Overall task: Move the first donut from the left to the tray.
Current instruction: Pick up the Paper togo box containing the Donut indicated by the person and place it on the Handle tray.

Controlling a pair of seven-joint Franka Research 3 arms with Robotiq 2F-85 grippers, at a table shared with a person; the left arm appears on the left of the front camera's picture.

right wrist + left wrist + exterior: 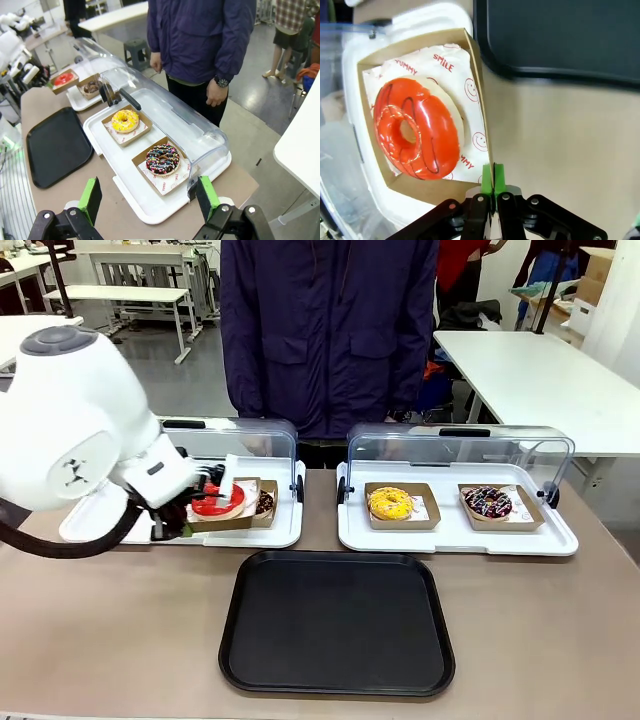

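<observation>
Front view: I see the left claw (pixel 200 502) at about 9 o'clock of the frame, reaching into the left white lidded tray (pixel 270 536), where the red-iced donut (pixel 218 502) sits in its brown cardboard dish (pixel 232 520); the chocolate donut (pixel 264 502) lies just beside it at 3 o'clock, and the black tray (pixel 338 624) waits on the desk (pixel 110 630) at 5 o'clock of the dish. Left wrist view: my left claw's green pads (pixel 487 181) are pressed together on the thin wall of the dish at 6 o'clock, the donut untouched at 10 o'clock of them, the tray's rim at 1 o'clock. I judge the icing soft, sticky and easily marred, so the stiff, light card edge is the proper hold; the dish may tilt under the donut's weight. Right wrist view: the right claw (pixel 149 199) stands wide and holds nothing, above the desk edge, with the yellow donut (pixel 125 120) at 12 o'clock.
</observation>
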